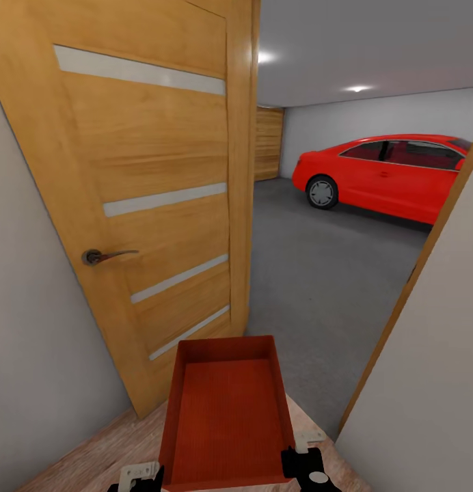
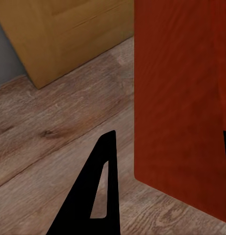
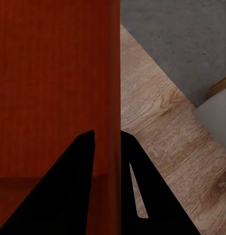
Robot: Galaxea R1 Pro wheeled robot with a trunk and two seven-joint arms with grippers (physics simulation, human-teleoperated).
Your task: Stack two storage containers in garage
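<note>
One red-orange storage container [image 1: 226,410] hangs low in front of me over the wood planks at the doorway into the garage, open top up and empty. My right gripper [image 1: 305,466] is at its near right corner. In the right wrist view the right gripper [image 3: 108,132] is shut on the container's thin side wall [image 3: 54,88], one finger on each side. My left gripper [image 1: 137,478] sits at the near left corner. In the left wrist view its fingers [image 2: 95,191] stand wide apart around the container's wall [image 2: 181,98], the near one not touching. The grey concrete floor [image 1: 318,273] begins just past the threshold.
An open wooden door [image 1: 147,171] with a lever handle [image 1: 100,256] stands close on the left, and a white wall [image 1: 31,355] is beside it. The door frame [image 1: 414,273] and a wall [image 1: 428,396] close in on the right. A red car [image 1: 387,174] is parked far right.
</note>
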